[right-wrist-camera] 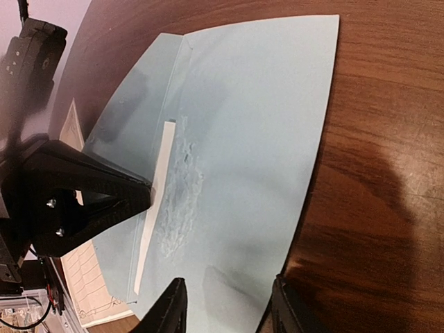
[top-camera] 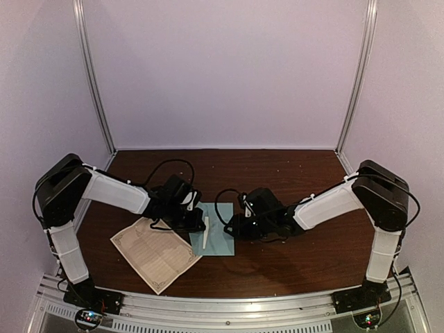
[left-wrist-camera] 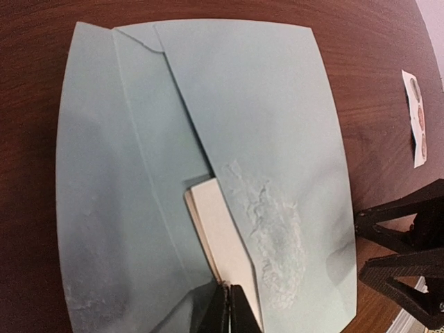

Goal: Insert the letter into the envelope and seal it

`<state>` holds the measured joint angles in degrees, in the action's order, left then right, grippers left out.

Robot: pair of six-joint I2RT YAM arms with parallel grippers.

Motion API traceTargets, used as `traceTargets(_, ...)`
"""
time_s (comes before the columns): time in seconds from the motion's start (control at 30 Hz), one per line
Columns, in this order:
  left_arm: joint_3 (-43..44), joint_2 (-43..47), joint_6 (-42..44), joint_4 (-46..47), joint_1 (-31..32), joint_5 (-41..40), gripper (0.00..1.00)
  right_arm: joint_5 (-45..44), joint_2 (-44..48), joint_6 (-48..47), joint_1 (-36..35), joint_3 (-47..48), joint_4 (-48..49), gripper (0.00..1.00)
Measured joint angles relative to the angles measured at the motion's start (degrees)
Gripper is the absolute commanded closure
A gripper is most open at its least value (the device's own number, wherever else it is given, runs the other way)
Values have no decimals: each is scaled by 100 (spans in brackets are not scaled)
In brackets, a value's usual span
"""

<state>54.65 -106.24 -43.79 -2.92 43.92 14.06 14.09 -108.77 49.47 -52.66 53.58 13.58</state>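
With its jaws pressed together, the left gripper (left-wrist-camera: pixel 229 298) only touches the side of a narrow white strip that lies flat on the middle of the envelope (top-camera: pixel 218 244). I cannot tell whether the strip belongs to the envelope or is a loose piece. The envelope lies flat on the wooden table (top-camera: pixel 291 173). The right gripper (right-wrist-camera: pixel 232 309) hangs over the envelope's edge opposite the left gripper, with its fingers spread and gripping nothing. The letter (top-camera: pixel 156 253) lies flat just beside the envelope on the left gripper's side. One of its corners reaches the envelope's edge, and none of it is inside.

The letter looks thin, light and limp. It would likely sag when lifted and skate on the polished wood. Its outer corner, farthest from the envelope, seems the best place to pinch. It is larger than the envelope, so it probably needs folding first. The envelope is just as light and should be pinned while it is filled. A scuffed whitish patch (left-wrist-camera: pixel 270 239) beside the strip suggests its surface tears easily.

No writing is legible. The letter shows only a dark border and faint lines. A small white sheet (left-wrist-camera: pixel 416 118), well apart from the envelope, carries reddish round marks but no words.
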Motion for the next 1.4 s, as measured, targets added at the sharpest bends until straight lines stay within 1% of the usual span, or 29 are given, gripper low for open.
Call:
traceTargets(0.37, -2, -72, -46, 181, -15, 133, 98, 4, -37, 0, 28, 44, -11, 60)
traceTargets(0.43, -2, -72, -52, 184, -20, 138, 96, 2, -37, 0, 28, 44, -11, 60)
traceTargets(0.6, -92, 85, -13, 168, -4, -17, 77, -57, -15, -24, 42, 48, -50, 55)
traceTargets(0.7, -140, 544, 129, -111, 7, -361, 54, -162, 131, -122, 98, 42, -326, 49)
traceTargets(0.73, -140, 789, 201, -203, 7, -505, 44, -212, 205, -166, 142, 35, -452, 48)
traceTargets(0.77, -133, 1062, 267, -289, 7, -649, 39, -264, 293, -199, 205, 28, -566, 46)
traceTargets(0.87, -52, 1851, 463, -535, -55, -955, 28, -398, 588, -323, 398, 24, -828, 40)
traceTargets(0.93, -33, 2356, 522, -647, -190, -1097, 25, -518, 855, -424, 507, 24, -957, 37)
traceTargets(1.0, -122, 2800, 531, -680, -472, -1139, 24, -623, 1075, -507, 577, 15, -1016, 35)
traceTargets(1.07, -428, 3178, 514, -629, -885, -992, 24, -686, 1261, -566, 584, -9, -1034, 33)
traceTargets(1.2, -1609, 3755, 398, -579, -2127, -448, 23, -706, 1449, -586, 581, -157, -997, 32)
traceTargets(1.33, -2590, 4168, 289, -667, -2994, -81, 21, -713, 1504, -579, 581, -339, -990, 29)
traceTargets(1.4, -2905, 4402, 221, -654, -3303, 85, 20, -743, 1537, -579, 581, -428, -992, 28)
